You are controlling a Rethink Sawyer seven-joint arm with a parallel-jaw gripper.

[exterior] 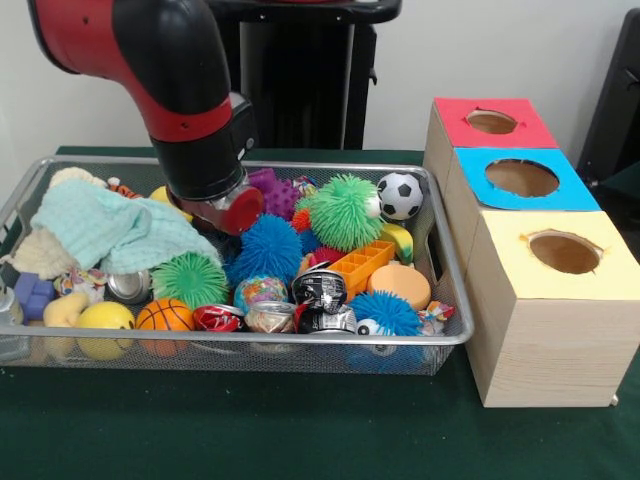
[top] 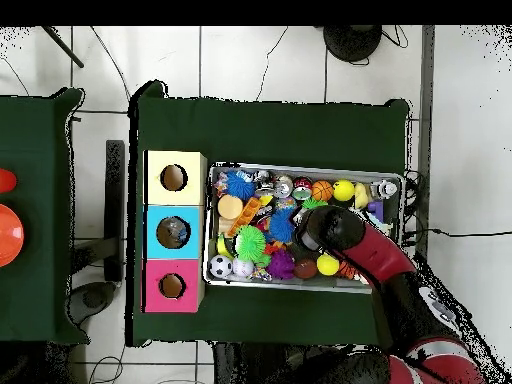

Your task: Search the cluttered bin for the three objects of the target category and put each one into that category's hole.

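Note:
The bin (exterior: 250, 340) is a shallow silver wire-mesh basket on the green table, full of toys. It also shows in the overhead view (top: 300, 169). It holds a big green spiky ball (exterior: 345, 210), a blue spiky ball (exterior: 268, 248), a soccer ball (exterior: 400, 195), a small basketball (exterior: 164, 315), crushed cans (exterior: 320, 290) and a mint cloth (exterior: 110, 228). My arm's wrist end (exterior: 225, 205) reaches down into the bin's middle, between the cloth and the blue spiky ball. The gripper is hidden below it. In the overhead view the arm (top: 330, 230) covers the bin's middle right.
Three wooden boxes with holes stand in a row beside the bin: red top (exterior: 530, 130), blue top (exterior: 575, 198), yellow top (exterior: 505, 255). In the overhead view they are yellow (top: 190, 165), blue (top: 190, 218) and red (top: 190, 272). A second green table holds orange things (top: 8, 235).

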